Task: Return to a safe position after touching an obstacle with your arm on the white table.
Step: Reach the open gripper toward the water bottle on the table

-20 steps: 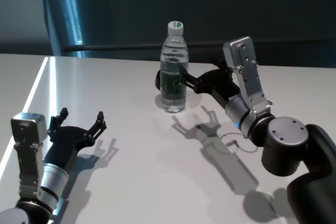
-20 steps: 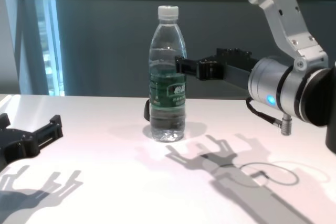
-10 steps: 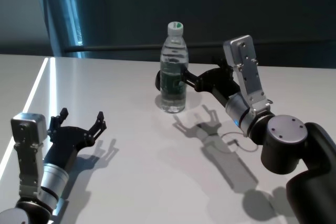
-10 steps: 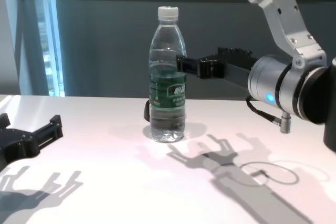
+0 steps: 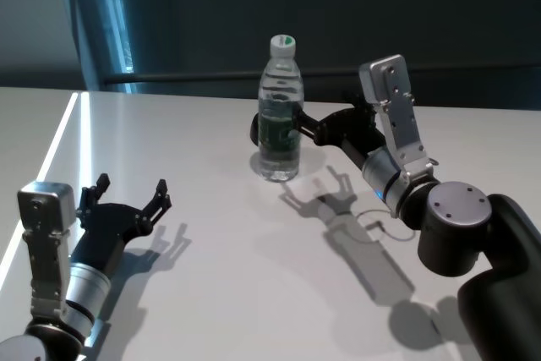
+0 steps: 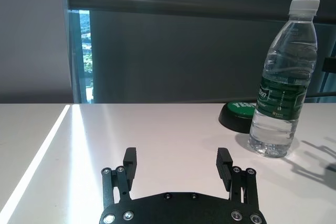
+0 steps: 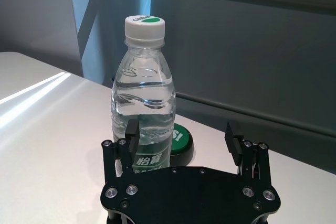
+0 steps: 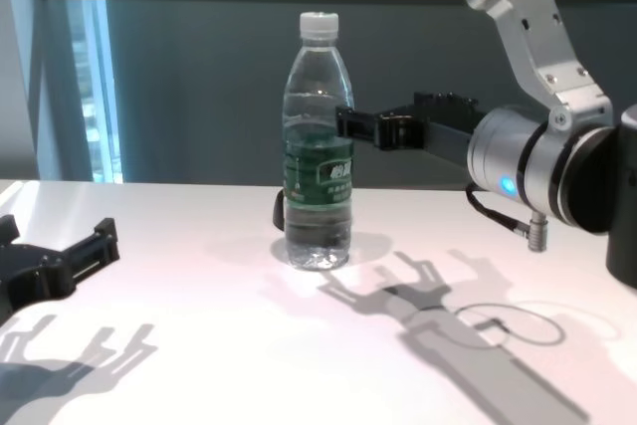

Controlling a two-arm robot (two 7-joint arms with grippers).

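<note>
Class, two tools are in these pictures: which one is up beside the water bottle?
The right tool: raised, open, beside the bottle at label height. The left tool, also open, is low over the white table, well apart.

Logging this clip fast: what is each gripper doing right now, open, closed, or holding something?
Left gripper: open, holding nothing, low over the white table.
Right gripper: open, holding nothing, raised beside the bottle.
</note>
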